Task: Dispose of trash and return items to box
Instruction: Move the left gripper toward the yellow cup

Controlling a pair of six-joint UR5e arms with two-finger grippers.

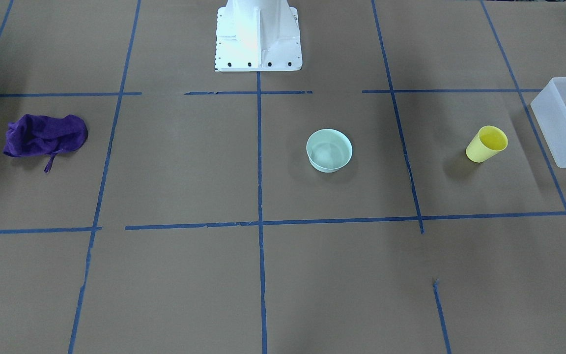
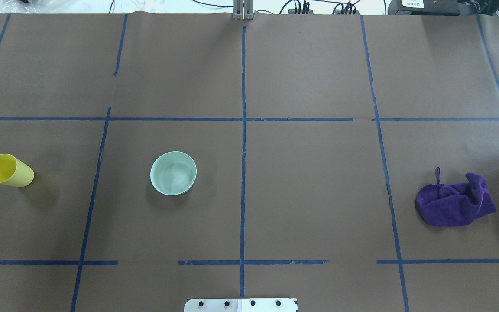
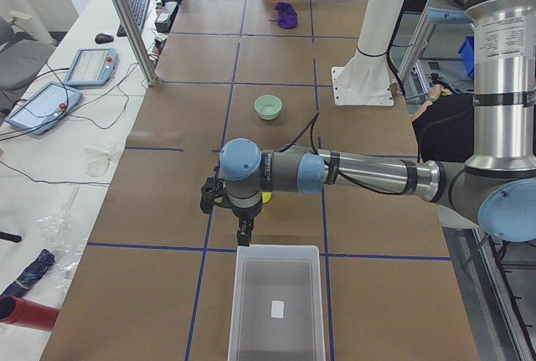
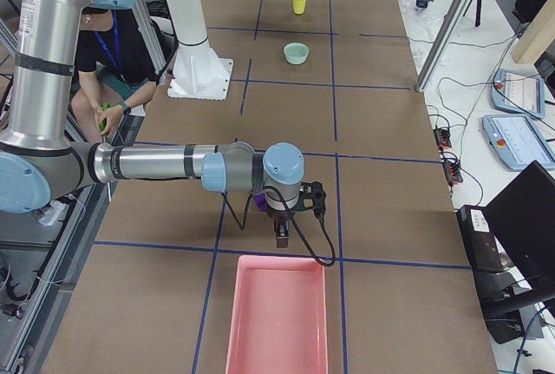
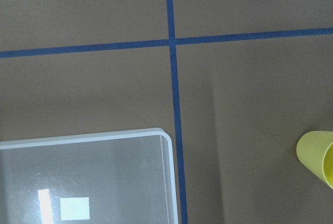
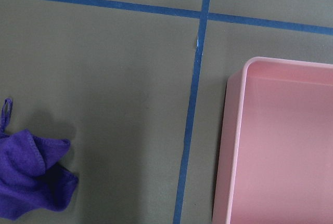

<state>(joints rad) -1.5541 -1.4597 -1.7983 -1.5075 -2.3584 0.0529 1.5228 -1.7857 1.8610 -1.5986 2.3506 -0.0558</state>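
The yellow cup (image 1: 487,143) stands upright on the table near the box; it also shows in the overhead view (image 2: 9,170) and at the right edge of the left wrist view (image 5: 316,157). The mint-green bowl (image 1: 328,150) stands upright near the table's middle, as the overhead view (image 2: 173,173) shows. The translucent box (image 1: 551,123) sits at the table's end on my left and holds only a small white label. My left gripper (image 3: 244,234) hangs just before the box's near rim (image 3: 237,294). My right gripper (image 4: 282,237) hangs near the pink bin. I cannot tell whether either is open or shut.
A purple cloth (image 1: 44,135) lies crumpled on my right side, also in the right wrist view (image 6: 28,180). A pink bin (image 4: 234,322) sits at the table's right end. The white robot base (image 1: 258,37) stands at the table's near-robot edge. An operator sits behind the base.
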